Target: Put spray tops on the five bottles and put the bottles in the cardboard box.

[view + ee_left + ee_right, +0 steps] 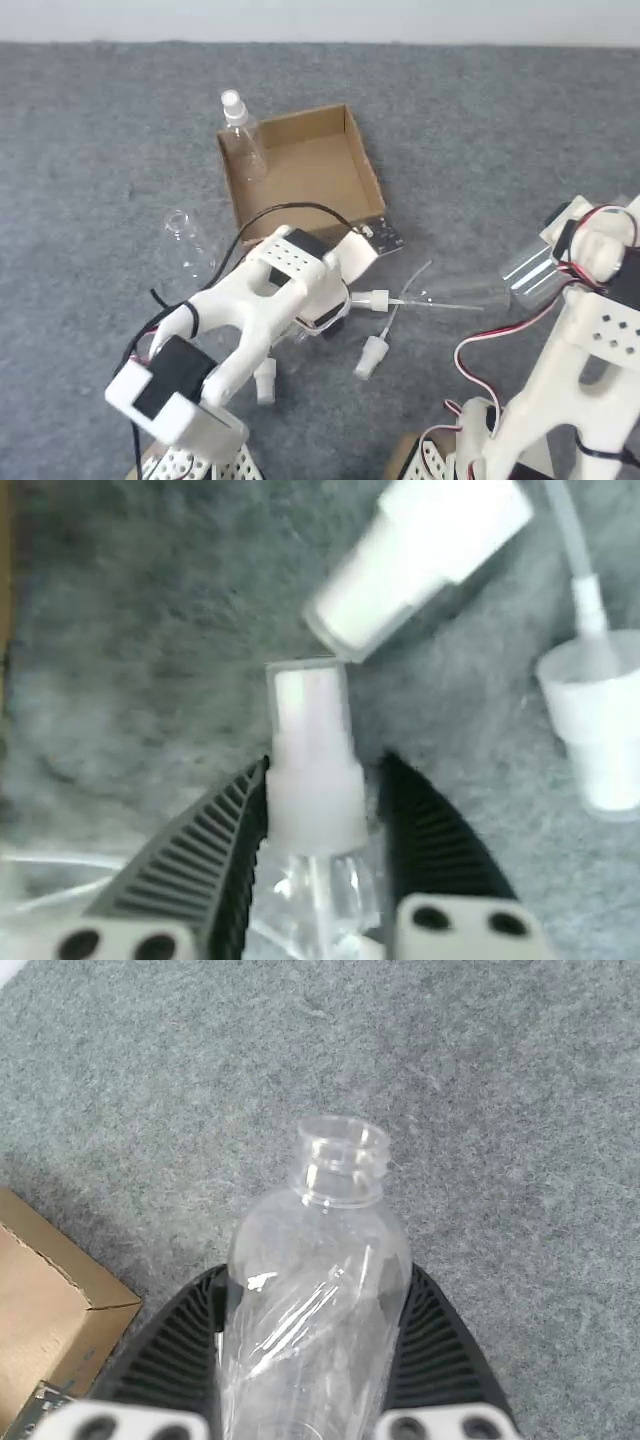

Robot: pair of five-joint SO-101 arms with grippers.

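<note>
Left gripper (323, 768): jaws closing at the neck of a capped bottle (312, 730); centre of the high view.
Right gripper (315, 1278): jaws clamped on an open bottle (320, 1260); right edge of the high view.
Loose tops (372, 355): three, lower centre, on carpet (480, 130).
Box (310, 175): upper centre.
Boxed bottle (243, 140): capped, in the box's upper-left corner.
Spare bottle (190, 235): topless, left of the box.

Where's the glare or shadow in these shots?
Right wrist view: glare streaks on the clear bottle in the right hand. Left wrist view: small glints on the capped bottle at the left hand. High view: soft shadow under the left arm.
</note>
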